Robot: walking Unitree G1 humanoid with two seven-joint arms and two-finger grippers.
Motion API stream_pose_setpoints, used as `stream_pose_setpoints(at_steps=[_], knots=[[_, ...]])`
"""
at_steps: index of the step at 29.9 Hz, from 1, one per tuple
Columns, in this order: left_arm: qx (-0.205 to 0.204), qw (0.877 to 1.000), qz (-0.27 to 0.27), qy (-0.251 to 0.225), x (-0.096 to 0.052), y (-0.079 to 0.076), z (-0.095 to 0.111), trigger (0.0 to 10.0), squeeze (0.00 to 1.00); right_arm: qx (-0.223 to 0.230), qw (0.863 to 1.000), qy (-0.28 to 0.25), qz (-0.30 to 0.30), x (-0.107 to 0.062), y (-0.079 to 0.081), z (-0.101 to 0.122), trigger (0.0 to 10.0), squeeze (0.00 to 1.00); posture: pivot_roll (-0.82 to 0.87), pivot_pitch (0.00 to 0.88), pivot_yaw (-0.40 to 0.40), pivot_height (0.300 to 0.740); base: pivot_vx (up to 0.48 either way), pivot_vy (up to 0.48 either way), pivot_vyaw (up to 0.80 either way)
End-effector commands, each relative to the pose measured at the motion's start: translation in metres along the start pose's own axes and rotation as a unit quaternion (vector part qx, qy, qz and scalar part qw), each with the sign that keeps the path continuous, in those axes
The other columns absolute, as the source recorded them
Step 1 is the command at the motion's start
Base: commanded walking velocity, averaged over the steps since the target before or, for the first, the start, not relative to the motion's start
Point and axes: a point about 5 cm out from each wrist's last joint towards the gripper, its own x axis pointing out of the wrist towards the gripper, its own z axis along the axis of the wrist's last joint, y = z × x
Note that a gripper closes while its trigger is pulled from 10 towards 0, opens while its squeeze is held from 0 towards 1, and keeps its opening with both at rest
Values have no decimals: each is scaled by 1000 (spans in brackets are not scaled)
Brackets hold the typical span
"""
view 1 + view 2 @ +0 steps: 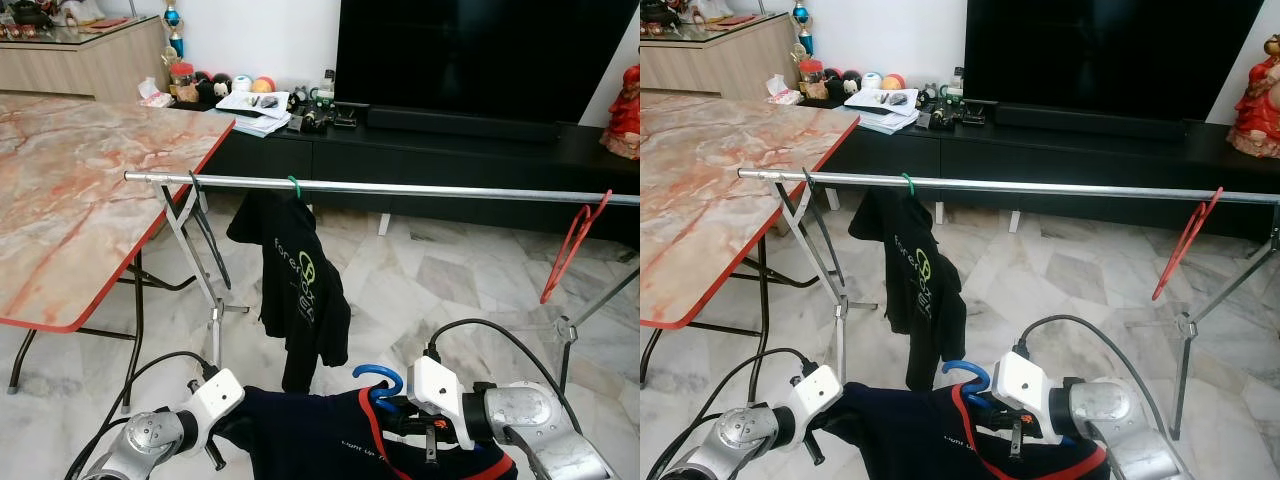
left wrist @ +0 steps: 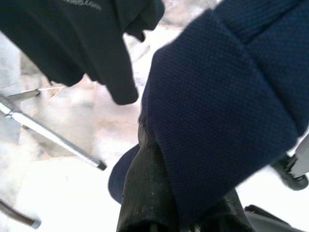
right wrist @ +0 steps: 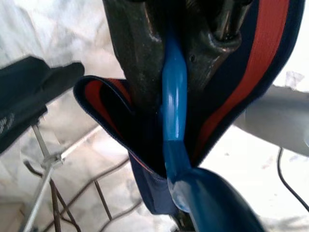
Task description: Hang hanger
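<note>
Both grippers clamped: right gripper (image 3: pixel 175 72) on blue hanger (image 3: pixel 175 111), left gripper (image 2: pixel 159 193) on navy shirt (image 2: pixel 217 106), below rail (image 1: pixel 400 188).

The navy shirt (image 1: pixel 320 440) is cut off by the lower edge of both eye views, so its lower body and hem cannot be seen. Most of the blue hanger (image 1: pixel 380 380) is covered by that shirt; its hook alone is exposed. The fingers (image 2: pixel 145 193) of the left gripper (image 1: pixel 215 450) are wrapped in navy cloth, and their tips are hidden. The right end of the steel rail (image 1: pixel 400 188) is cut by the frame edge. The lettering on the hung black shirt (image 1: pixel 295 290) is too small to be read in full. The small items on the far black TV console (image 1: pixel 450 150) are too small to be identified.
</note>
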Motion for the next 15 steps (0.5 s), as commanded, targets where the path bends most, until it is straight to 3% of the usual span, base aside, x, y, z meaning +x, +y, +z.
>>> stream_pose_setpoints(at_steps=[1,5,7,9,10,11,13,14,15], knots=[[14,999,22,23,-5,9,-5,0,0,-9,1000,19,-13,-5,-3,-4,10000,0,132,35,-10,740,0,0,0],[-5,993,104,56,-15,24,-17,0,0,-8,999,46,-15,-11,-2,-14,10000,0,136,36,-12,740,0,0,0],[-29,980,174,91,-25,35,-29,0,0,-3,999,48,-20,-15,-3,-17,10000,0,136,36,-12,740,0,0,0],[-38,975,194,99,-27,38,-32,0,0,-2,999,48,-22,-16,-3,-17,10000,0,136,35,-10,740,0,0,0],[-69,958,254,115,-35,47,-38,0,0,-1,999,47,-23,-19,-4,-17,10000,0,136,35,-10,740,0,0,0],[-69,958,254,115,-35,47,-38,0,0,-1,999,47,-23,-19,-4,-17,10000,0,136,35,-10,740,0,0,0],[-98,940,299,135,-42,53,-45,0,0,1,999,43,-22,-22,-4,-16,10000,0,135,34,-10,740,0,0,0],[-98,940,299,135,-42,53,-45,0,0,1,999,43,-22,-22,-4,-16,10000,0,135,34,-10,740,0,0,0],[-114,930,313,155,-46,54,-51,0,0,5,999,30,-26,-26,-6,-14,10000,0,137,32,-11,740,0,0,0]])
